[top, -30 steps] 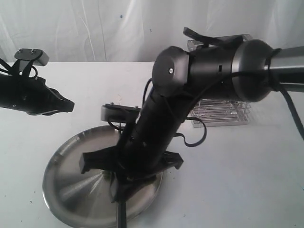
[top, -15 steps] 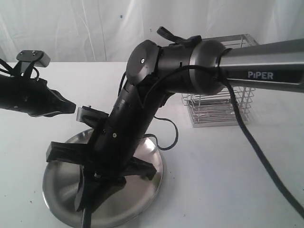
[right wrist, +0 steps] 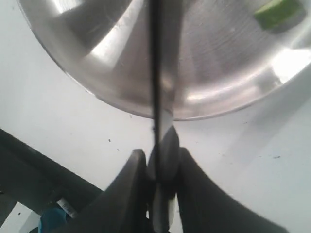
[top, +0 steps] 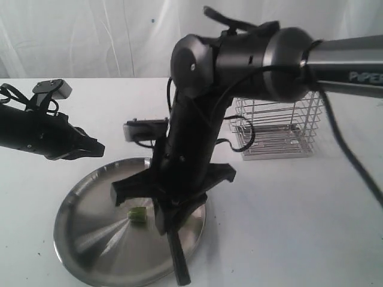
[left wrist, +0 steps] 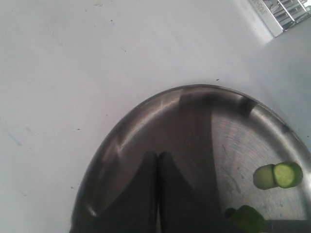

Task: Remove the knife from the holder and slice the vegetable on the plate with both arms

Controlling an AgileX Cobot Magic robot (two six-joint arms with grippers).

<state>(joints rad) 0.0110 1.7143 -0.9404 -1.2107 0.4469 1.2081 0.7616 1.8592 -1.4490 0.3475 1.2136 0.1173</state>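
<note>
My right gripper (right wrist: 159,151) is shut on the knife's black handle (right wrist: 163,155). Its thin dark blade (right wrist: 154,63) reaches out above the steel plate (right wrist: 97,48). In the exterior view the right gripper (top: 166,222) hangs over the plate's near right side and the knife (top: 178,257) sticks out past the rim. A small green vegetable piece (top: 138,215) lies on the plate (top: 84,239) just left of that gripper. The left wrist view shows cut green pieces (left wrist: 287,174) on the plate (left wrist: 126,131). My left gripper (left wrist: 157,155) is shut and empty, hovering at the plate's far left rim (top: 96,147).
The wire holder (top: 278,128) stands on the white table behind the right arm; one corner of the holder (left wrist: 284,12) shows in the left wrist view. The right arm's bulky elbow (top: 197,66) looms over the middle of the table.
The right arm swung left across the plate and came back right with the knife, uncovering the green piece. The left gripper edged right and down toward the plate rim.
</note>
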